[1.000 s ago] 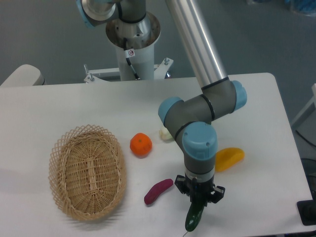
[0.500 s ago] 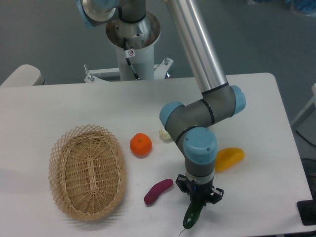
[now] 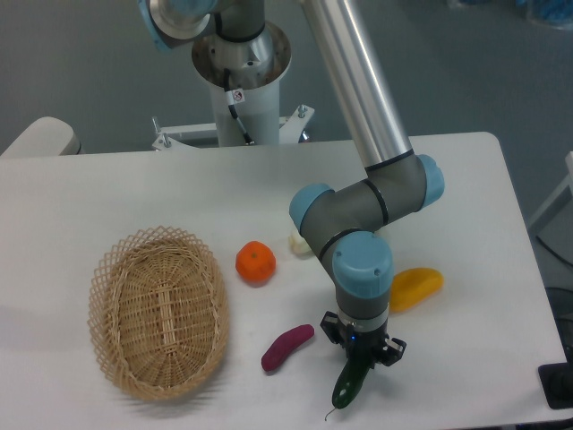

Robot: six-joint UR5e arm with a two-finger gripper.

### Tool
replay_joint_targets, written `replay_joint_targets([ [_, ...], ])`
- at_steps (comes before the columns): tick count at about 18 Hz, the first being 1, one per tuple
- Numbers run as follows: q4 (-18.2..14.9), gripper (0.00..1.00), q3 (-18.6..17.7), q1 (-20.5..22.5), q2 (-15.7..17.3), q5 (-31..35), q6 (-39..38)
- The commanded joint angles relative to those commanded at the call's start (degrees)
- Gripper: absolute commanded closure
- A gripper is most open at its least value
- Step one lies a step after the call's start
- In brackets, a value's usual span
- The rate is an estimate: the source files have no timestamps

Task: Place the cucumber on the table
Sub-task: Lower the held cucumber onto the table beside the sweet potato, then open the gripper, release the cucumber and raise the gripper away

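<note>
End effector (image 3: pixel 356 365) around cucumber (image 3: pixel 347 386) above table (image 3: pixel 134 188).

a grey-blue floor (image 3: pixel 89 72) is stretching behind the scene, even light is falling, and a white metal pedestal base (image 3: pixel 235 125) is standing there.

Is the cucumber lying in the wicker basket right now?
No, the cucumber is in the claw near the table's front edge, well right of the wicker basket.

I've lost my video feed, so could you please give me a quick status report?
Gripper shut on cucumber. Cucumber low over table near front edge, tip down. Purple sweet potato close beside, not blocking.
</note>
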Motion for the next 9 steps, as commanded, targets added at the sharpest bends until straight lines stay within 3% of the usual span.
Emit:
replay_joint_targets([
  [2, 0.00, 0.58, 0.09, 0.00, 0.00, 0.00, 0.09],
  [5, 0.00, 0.24, 0.44, 0.00, 0.00, 0.00, 0.00],
  [7, -0.09, 0.16, 0.61, -0.09, 0.00, 0.09, -0.26],
  [9, -0.18, 0.00, 0.97, -0.18, 0.35, 0.09, -0.44],
])
